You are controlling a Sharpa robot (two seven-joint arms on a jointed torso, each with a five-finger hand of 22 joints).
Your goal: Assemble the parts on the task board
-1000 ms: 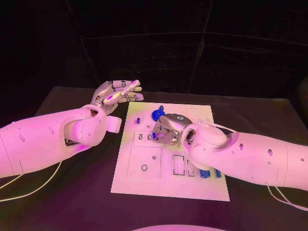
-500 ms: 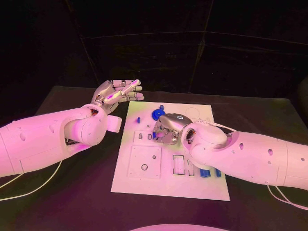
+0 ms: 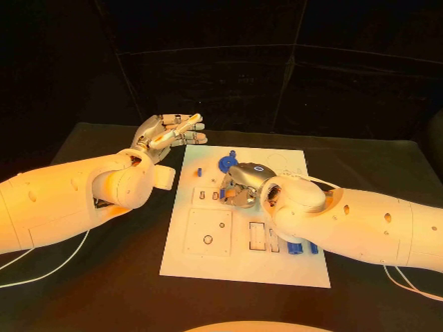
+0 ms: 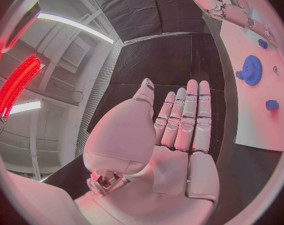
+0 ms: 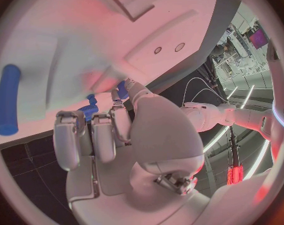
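Hardly anything is moving across the last second: both my arms and the parts are lying where they were, and my right hand (image 3: 243,183) is staying bent over the same spot, so I judge that I am still busy with one piece, not moving on.

My left arm (image 3: 52,204) is coming in from the lower left of the frame, my right arm (image 3: 381,232) from the lower right. Between them the worktop (image 3: 401,166) is carrying the task board (image 3: 207,256), a white plate standing in the middle of the frame.

My left hand (image 3: 167,135) is hovering at the board's upper left corner, just off its edge, palm up, fingers (image 4: 186,117) straight and side by side, holding nothing. My right hand is hovering over the board's upper middle; its fingers (image 5: 85,135) are curled nearly closed, with something small and blue (image 5: 88,110) at their tips. They are most likely pinching it.

A blue gear (image 3: 226,164) is sitting just above my right hand in the frame, a small blue peg (image 3: 194,173) to its left. More blue pieces (image 3: 294,249) are lying at the board's lower right, partly under my right forearm.

For moving, the board's lower left is lying bare, and dark worktop is running open along both long edges. My right forearm is covering the lower right, so reaching those pieces will likely mean pulling that arm back.
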